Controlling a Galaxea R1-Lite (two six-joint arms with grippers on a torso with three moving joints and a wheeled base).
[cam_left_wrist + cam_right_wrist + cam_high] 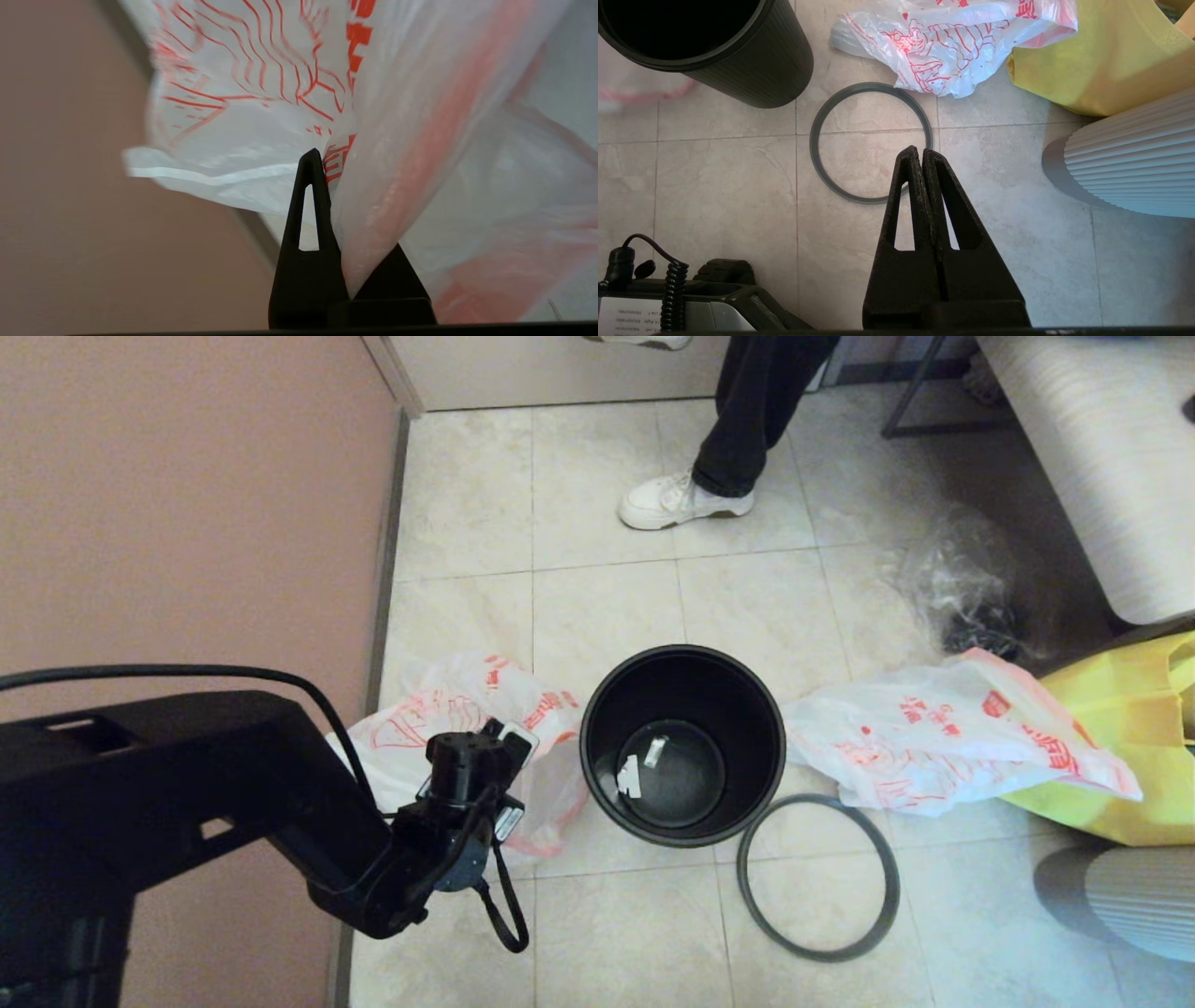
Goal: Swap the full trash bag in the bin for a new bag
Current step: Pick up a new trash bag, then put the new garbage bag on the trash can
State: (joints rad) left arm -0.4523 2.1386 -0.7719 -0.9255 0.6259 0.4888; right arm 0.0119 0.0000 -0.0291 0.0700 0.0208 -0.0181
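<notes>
Thin white plastic with red print is pinched in the left gripper (327, 205), its fingers pressed together on a fold of a bag (448, 728) at centre left of the head view, just beside the bin (681, 747), probably to carry it. This bag lies flat and holds no bottles, but which bag it is I cannot tell. A similar bag (943, 737) lies at right; the ring rim (819, 875) lies off the bin. The right gripper (922, 163), shut and empty, hangs over the floor.
</notes>
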